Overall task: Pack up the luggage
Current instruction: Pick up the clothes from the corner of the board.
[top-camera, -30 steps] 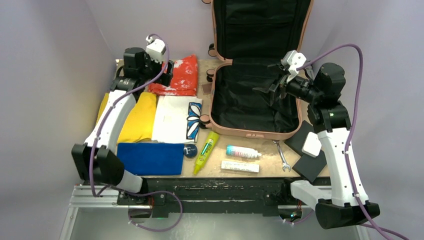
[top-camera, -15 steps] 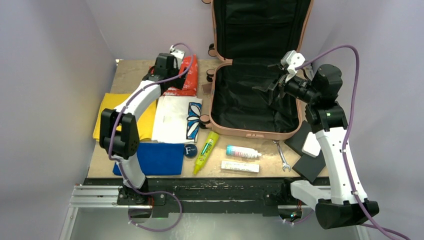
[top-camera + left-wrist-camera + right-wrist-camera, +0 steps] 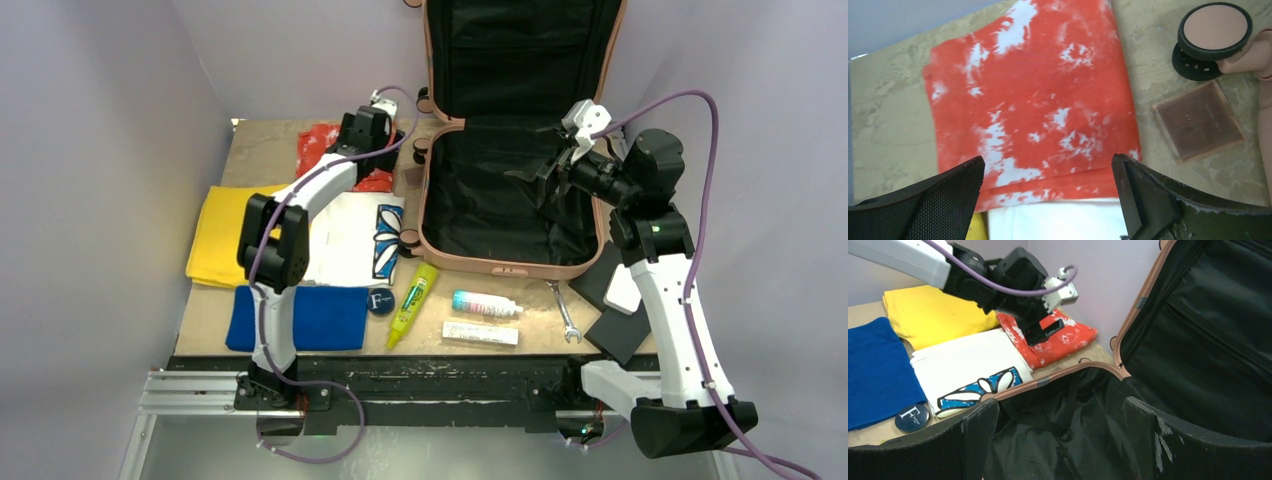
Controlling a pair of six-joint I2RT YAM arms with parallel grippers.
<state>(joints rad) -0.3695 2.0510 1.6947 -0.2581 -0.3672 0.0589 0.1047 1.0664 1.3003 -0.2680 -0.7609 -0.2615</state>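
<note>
The luggage (image 3: 478,212) was salmon-pink with black lining, the tie-dye cloth (image 3: 1033,100) orange-red blotched with white, the yellow cloth (image 3: 222,240) plain, the blue cloth (image 3: 325,318) deep and plain, the white cloth (image 3: 345,245) printed with a white, black-outlined flower on blue, the tube (image 3: 413,298) yellow-green, the square pads (image 3: 620,338) black, and the tile (image 3: 1198,120) brown.
</note>
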